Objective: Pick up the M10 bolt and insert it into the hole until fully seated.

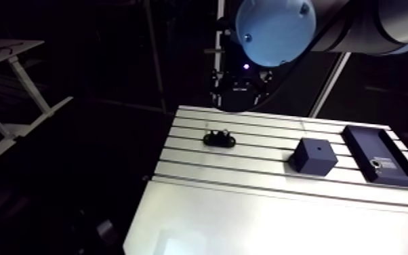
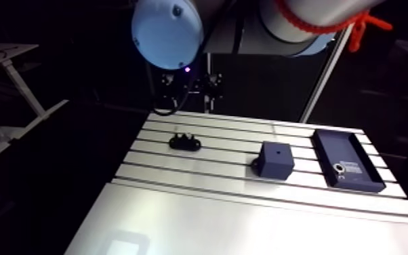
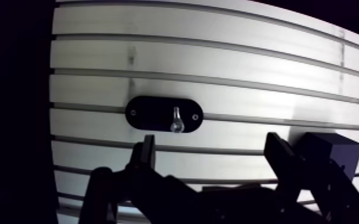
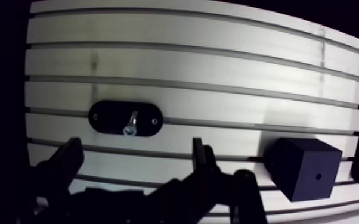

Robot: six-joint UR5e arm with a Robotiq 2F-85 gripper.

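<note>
Jaws spread; bolt [image 3: 176,121] upright in oval black holder [image 3: 149,113] just ahead; holed dark block [image 4: 304,167] well aside.

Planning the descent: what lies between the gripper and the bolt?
Only bare table and the black holder holding the bolt, seen in the wrist view.

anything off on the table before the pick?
Nothing stands out. The bolt stands in its oval holder, block with the hole sits flat beside the tray, hand open and empty near the holder.
</note>
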